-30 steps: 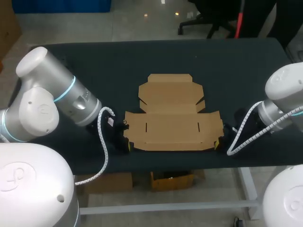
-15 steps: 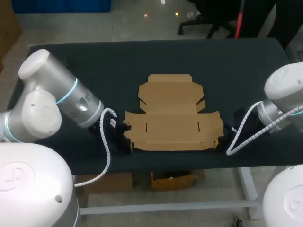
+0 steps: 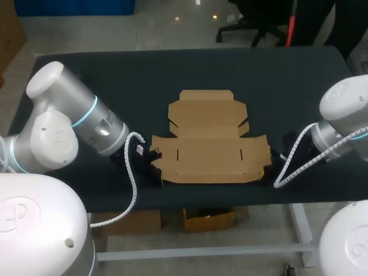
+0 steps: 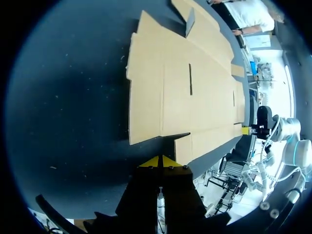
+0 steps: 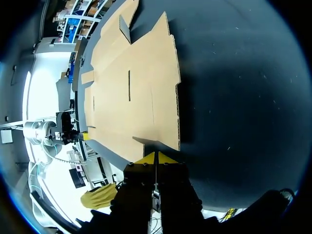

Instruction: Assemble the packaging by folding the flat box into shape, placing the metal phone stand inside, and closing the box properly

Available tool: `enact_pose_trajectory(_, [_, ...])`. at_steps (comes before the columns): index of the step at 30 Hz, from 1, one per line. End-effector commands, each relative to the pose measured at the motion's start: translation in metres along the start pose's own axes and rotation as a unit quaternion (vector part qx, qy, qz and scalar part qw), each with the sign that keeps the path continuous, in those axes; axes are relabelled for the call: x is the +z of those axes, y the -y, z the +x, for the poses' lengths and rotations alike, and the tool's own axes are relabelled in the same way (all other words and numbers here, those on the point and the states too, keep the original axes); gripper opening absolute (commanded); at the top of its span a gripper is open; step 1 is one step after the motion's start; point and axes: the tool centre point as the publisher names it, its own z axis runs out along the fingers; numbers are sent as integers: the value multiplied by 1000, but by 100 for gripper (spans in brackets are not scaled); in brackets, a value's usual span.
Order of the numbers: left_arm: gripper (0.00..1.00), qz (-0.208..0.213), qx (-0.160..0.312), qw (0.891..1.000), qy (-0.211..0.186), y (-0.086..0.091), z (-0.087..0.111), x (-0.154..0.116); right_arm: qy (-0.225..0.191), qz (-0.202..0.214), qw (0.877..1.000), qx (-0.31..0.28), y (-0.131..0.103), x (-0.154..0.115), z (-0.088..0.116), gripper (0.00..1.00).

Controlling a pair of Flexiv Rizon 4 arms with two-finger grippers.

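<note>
As it lies unfolded, flat brown cardboard box blank [image 3: 210,155] [image 4: 195,87] [image 5: 131,92]: spread out on the dark table [image 3: 115,86] [image 4: 73,97] [image 5: 234,87], at the middle of the table's front edge, its front side just inside that edge.
Panels: a wide front panel with 2 short slits, and behind it, toward the table's rear edge, a narrower panel with clipped corners. The small tabs at the join between the 2 panels tilt up a little.
Left gripper [image 3: 158,175] [image 4: 160,162]: low over the table at the blank's front left corner, pointing along the table's front edge. Its 2 yellow tips are pressed together with nothing between them. The cardboard corner is just ahead of them; whether it touches them cannot be told.
Right gripper [image 3: 264,172] [image 5: 156,157]: low at the blank's front right corner, facing the other way along the same edge. Its 2 yellow tips meet tip to tip and hold nothing, with the cardboard corner just ahead.
Arms: the silver left arm [image 3: 86,123] comes in over the table's left edge, the silver right arm [image 3: 339,121] over its right edge. A white coiled cable [image 3: 129,172] hangs by the left wrist.
Across the blank: each wrist view shows the other gripper at the far front corner of the cardboard.
</note>
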Motion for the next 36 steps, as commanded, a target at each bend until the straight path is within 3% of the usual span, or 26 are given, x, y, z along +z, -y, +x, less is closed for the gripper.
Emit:
enact_pose_trajectory(1, [0,-1,-2,1000,3,2,1,3,0,1,1000,-1,-1,1,1,0])
enact_pose_trajectory(36, [0,3,0,1000,-26,-2,-1,3,-19,-7,1000,-1,0,3,6,0])
